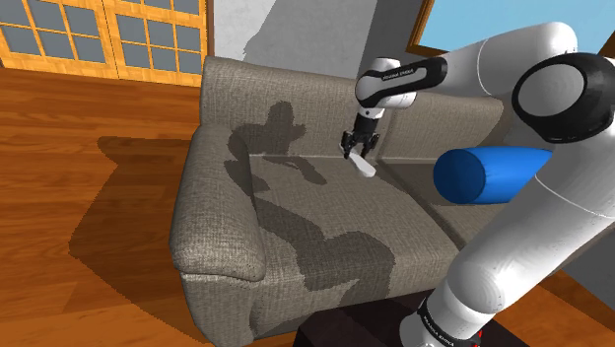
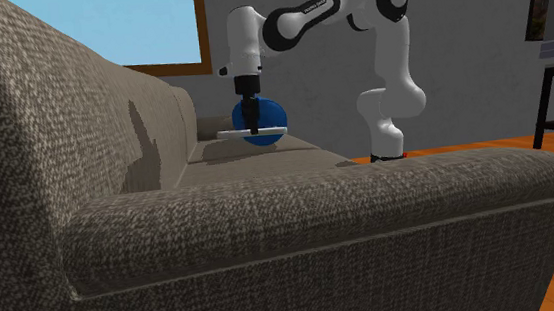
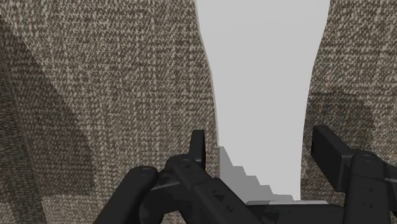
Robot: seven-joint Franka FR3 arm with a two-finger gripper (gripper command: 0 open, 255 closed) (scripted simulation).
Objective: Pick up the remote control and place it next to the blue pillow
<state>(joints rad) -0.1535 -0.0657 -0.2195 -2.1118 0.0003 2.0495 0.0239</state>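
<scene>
Hanging between the two black fingers of the gripper (image 1: 356,152), the remote control (image 1: 364,165) was a slim, plain white bar, clamped across its width. In the second exterior view the remote control (image 2: 253,131) lay nearly level under the gripper (image 2: 252,126), raised clear of the seat cushion. In the wrist view the remote control (image 3: 267,89) ran as a long pale strip away from the gripper (image 3: 261,145), with one finger (image 3: 198,147) pressed to each long edge.

Blue pillow (image 1: 488,175): cylinder form, lying on its side on the seat toward the shoulder view's right, apart from the remote. In the second exterior view the blue pillow (image 2: 272,110) stood directly behind the remote.

Sofa (image 1: 325,222): grey-brown woven cover, with broad arm shadows on seat and backrest; its near armrest (image 2: 299,218) filled the foreground of the second exterior view, and its weave (image 3: 95,83) lay below the remote in the wrist view.

Arm (image 1: 512,118): white with dark joints, reaching from the stand (image 1: 375,325) over the seat.

Floor (image 1: 79,177): wood boards. Doors (image 1: 99,39): wood-framed, glazed.
</scene>
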